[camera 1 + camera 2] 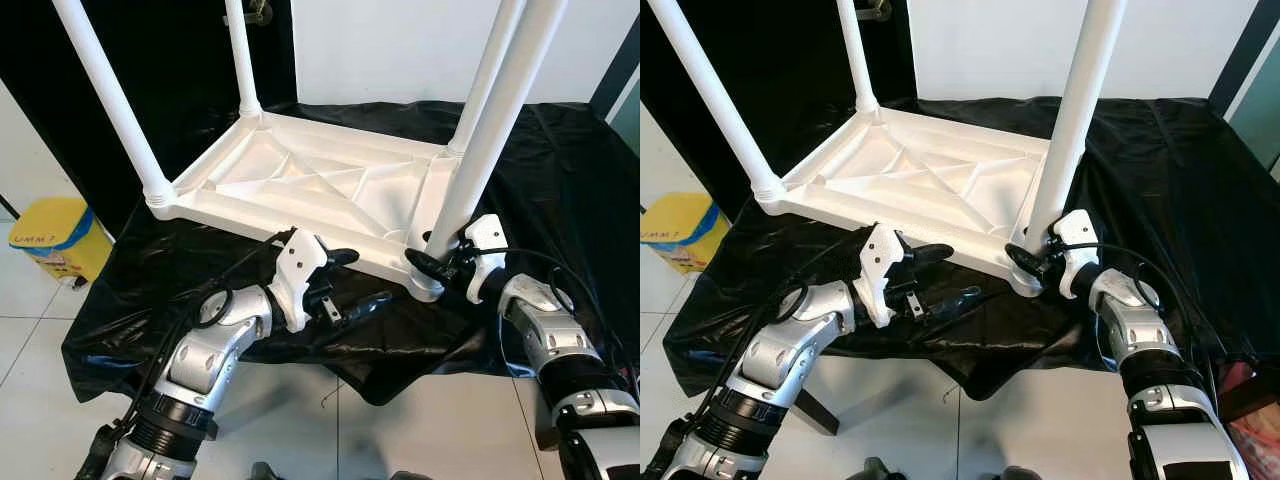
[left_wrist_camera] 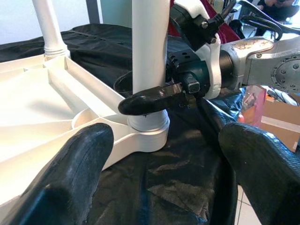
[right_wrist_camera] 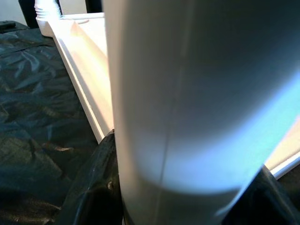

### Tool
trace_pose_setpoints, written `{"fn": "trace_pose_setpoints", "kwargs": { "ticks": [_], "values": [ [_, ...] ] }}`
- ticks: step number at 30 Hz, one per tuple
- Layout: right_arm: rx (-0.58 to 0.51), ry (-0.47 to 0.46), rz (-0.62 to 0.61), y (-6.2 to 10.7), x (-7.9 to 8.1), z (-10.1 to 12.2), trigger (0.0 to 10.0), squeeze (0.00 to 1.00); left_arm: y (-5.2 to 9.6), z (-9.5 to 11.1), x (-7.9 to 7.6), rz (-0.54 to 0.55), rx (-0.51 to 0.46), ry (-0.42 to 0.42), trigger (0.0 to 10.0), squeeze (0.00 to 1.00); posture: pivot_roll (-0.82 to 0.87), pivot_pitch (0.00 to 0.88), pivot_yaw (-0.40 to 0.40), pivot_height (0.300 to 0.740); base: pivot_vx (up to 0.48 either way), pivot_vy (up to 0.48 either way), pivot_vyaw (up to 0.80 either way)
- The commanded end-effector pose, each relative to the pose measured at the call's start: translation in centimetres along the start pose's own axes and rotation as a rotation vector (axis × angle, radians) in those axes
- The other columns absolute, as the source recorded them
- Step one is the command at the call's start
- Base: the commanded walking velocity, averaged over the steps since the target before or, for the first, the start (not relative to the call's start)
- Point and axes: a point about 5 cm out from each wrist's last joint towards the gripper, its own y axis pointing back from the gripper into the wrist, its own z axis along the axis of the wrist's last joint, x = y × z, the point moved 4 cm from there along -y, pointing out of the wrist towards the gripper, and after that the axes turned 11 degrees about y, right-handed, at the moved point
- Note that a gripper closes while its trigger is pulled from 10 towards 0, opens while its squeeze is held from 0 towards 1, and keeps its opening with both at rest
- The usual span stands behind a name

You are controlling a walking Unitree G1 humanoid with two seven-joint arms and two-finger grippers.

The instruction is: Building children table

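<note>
White tabletop (image 1: 320, 185): upside down on a black sheet (image 1: 560, 170), ribbed underside up, four white legs standing up from its corners.

Near right leg (image 1: 485, 130): seated in the tabletop's near right corner socket. Right gripper (image 1: 432, 262) clamped round its base, one finger (image 2: 150, 99) across the front; the right wrist view has the leg (image 3: 187, 103) between both black fingers.

Left gripper (image 1: 348, 280): fingers spread apart, holding nothing, just off the tabletop's near edge, over the sheet. Its wrist view looks at the near right socket and a cardboard box (image 2: 277, 123) beyond.

Yellow bin (image 1: 55, 238): on the tiled floor, left of the tabletop; handwriting on it, illegible.
</note>
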Motion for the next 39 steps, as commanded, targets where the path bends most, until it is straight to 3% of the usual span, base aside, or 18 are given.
{"fn": "trace_pose_setpoints", "kwargs": {
  "ticks": [1, 11, 12, 14, 15, 16, 17, 18, 22, 26, 36, 37, 38, 39],
  "values": [
    [0.025, -0.018, -0.008, 0.3, 0.6, -0.9, 10.0, 0.0, -0.1, -0.2, -0.5, -0.036, 0.027, -0.01, 10.0, 0.0, -0.13, 0.003, 0.024, 0.74, 0.0, 0.0, 0.0],
    [0.064, 0.003, -0.213, 0.9, 0.5, -1.2, 10.0, 0.0, -0.4, -0.7, -0.3, -0.04, 0.06, -0.019, 10.0, 0.0, -0.15, 0.003, 0.029, 0.74, 0.0, 0.0, 0.0],
    [0.071, -0.022, -0.296, 1.0, 0.8, -1.1, 10.0, 0.0, -0.5, -0.6, -0.3, -0.039, 0.057, -0.028, 10.0, 0.0, -0.17, 0.008, 0.038, 0.74, 0.0, 0.0, 0.0],
    [0.071, -0.022, -0.296, 1.0, 0.8, -1.1, 10.0, 0.0, -0.5, -0.6, -0.3, -0.039, 0.057, -0.028, 10.0, 0.0, -0.17, 0.008, 0.038, 0.74, 0.0, 0.0, 0.0],
    [0.085, -0.054, -0.397, 1.1, 1.0, -1.3, 10.0, 0.0, -0.7, -0.5, -0.2, -0.033, 0.052, -0.041, 10.0, 0.0, -0.18, 0.01, 0.04, 0.74, 0.0, 0.0, 0.0],
    [0.085, -0.054, -0.397, 1.1, 1.0, -1.3, 10.0, 0.0, -0.7, -0.5, -0.2, -0.033, 0.052, -0.041, 10.0, 0.0, -0.18, 0.01, 0.04, 0.74, 0.0, 0.0, 0.0],
    [0.114, -0.099, -0.521, 1.5, 1.0, -1.5, 10.0, 0.0, -0.9, -0.3, 0.0, -0.019, 0.042, -0.059, 10.0, 0.0, -0.18, 0.009, 0.041, 0.74, 0.0, 0.0, 0.0],
    [0.114, -0.099, -0.521, 1.5, 1.0, -1.5, 10.0, 0.0, -0.9, -0.3, 0.0, -0.019, 0.042, -0.059, 10.0, 0.0, -0.18, 0.009, 0.041, 0.74, 0.0, 0.0, 0.0],
    [0.169, -0.183, -0.753, 2.2, 1.3, -2.1, 10.0, 0.0, -1.0, 0.3, 0.8, 0.032, 0.019, -0.11, 10.0, 0.0, -0.17, 0.004, 0.037, 0.74, 0.0, 0.0, 0.0],
    [0.186, -0.209, -0.869, 2.5, 1.5, -1.8, 10.0, 0.0, -0.7, 1.3, 1.4, 0.072, -0.019, -0.122, 10.0, 0.0, -0.16, 0.003, 0.029, 0.74, 0.0, 0.0, 0.0],
    [0.192, -0.172, -0.939, 2.4, 1.6, -0.5, 10.0, 0.0, -0.4, 2.2, 1.7, 0.098, -0.061, -0.105, 10.0, 0.0, -0.14, 0.0, 0.016, 0.74, 0.0, 0.0, 0.0],
    [0.177, -0.164, -0.932, 2.3, 1.7, -0.2, 10.0, 0.49, -0.3, 2.4, 1.7, 0.094, -0.081, -0.086, 10.0, 0.0, -0.14, 0.0, 0.013, 0.74, 0.0, 0.0, 0.0],
    [0.177, -0.164, -0.932, 2.3, 1.7, -0.2, 10.0, 0.49, -0.3, 2.4, 1.7, 0.094, -0.081, -0.086, 10.0, 0.0, -0.14, 0.0, 0.013, 0.74, 0.0, 0.0, 0.0],
    [0.164, -0.155, -0.926, 2.2, 1.8, 0.2, 10.0, 1.0, -0.3, 2.7, 1.6, 0.089, -0.104, -0.067, 10.0, 0.0, -0.14, 0.0, 0.011, 0.74, 0.0, 0.0, 0.0]
  ]
}}
